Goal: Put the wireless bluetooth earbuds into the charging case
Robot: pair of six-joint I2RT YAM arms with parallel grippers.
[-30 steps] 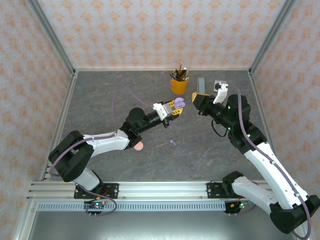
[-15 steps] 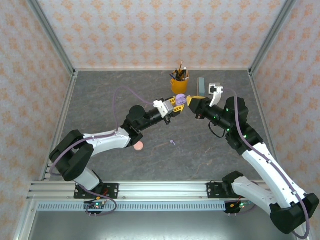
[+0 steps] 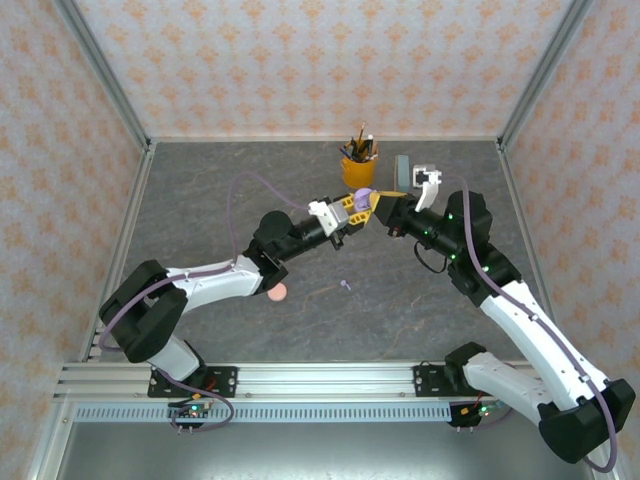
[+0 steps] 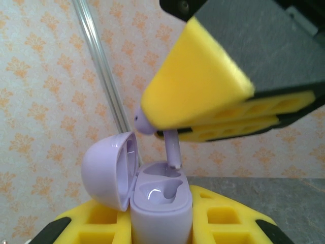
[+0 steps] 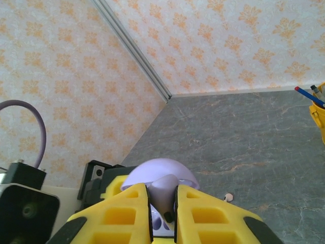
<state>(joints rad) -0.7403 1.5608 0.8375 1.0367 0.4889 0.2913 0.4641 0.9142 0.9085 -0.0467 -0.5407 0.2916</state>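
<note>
My left gripper (image 3: 350,210) is shut on the lilac charging case (image 4: 161,203), held upright above the table with its lid (image 4: 107,166) swung open to the left. The case (image 3: 362,198) sits between the two grippers in the top view. My right gripper (image 5: 162,216) is shut on a lilac earbud (image 4: 173,145), stem pointing down. The stem's tip touches the rim of the far socket; the near socket is bare. In the right wrist view the earbud (image 5: 166,195) is pinched between the yellow fingers, over the case's lid (image 5: 152,170). Another lilac earbud (image 3: 346,284) lies on the table.
A round pink case (image 3: 278,291) lies on the table beside the left forearm. A yellow pencil cup (image 3: 359,166) and a grey block (image 3: 403,168) stand just behind the grippers. A small pale earbud (image 5: 229,195) lies on the grey tabletop (image 3: 200,200).
My right gripper has swung left with the lilac earbud until it meets the open case. The left gripper has lifted the case slightly toward it.
</note>
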